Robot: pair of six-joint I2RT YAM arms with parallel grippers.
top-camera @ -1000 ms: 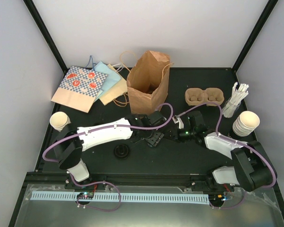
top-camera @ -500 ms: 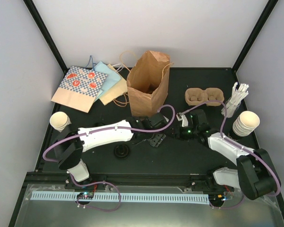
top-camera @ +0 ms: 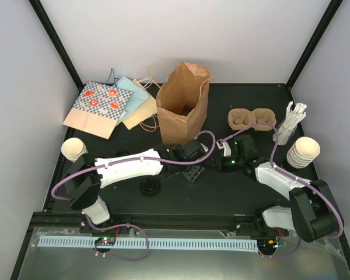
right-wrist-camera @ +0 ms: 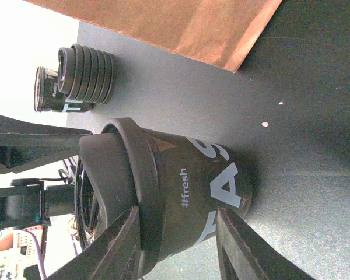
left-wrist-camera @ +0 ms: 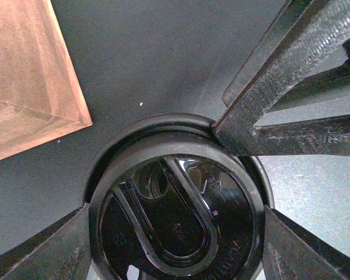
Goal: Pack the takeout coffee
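Observation:
A dark paper cup (right-wrist-camera: 204,186) with white lettering stands on the black table (right-wrist-camera: 315,175) under a round black lid (left-wrist-camera: 175,227). My left gripper (left-wrist-camera: 176,233) hangs over it from above, its fingers against both sides of the lid rim. My right gripper (right-wrist-camera: 178,219) is open, turned with one finger above the other, tips at the cup's side. Its upper finger (left-wrist-camera: 280,64) touches the lid rim. In the top view the left gripper (top-camera: 193,170) and right gripper (top-camera: 217,162) meet at mid-table. The tan two-hollow carrier (top-camera: 252,119) sits empty at the back right.
The open brown paper bag (top-camera: 181,102) stands just behind the grippers. A stack of cream cups (top-camera: 303,151) and a holder of white sticks (top-camera: 289,125) are at the right. One cream cup (top-camera: 73,149) is at the left, spare black lids (top-camera: 149,186) in front, flat bags (top-camera: 108,105) back left.
My right arm has swung its elbow to the right and its gripper has shifted a little back. My left gripper has not moved. The cup stays in place.

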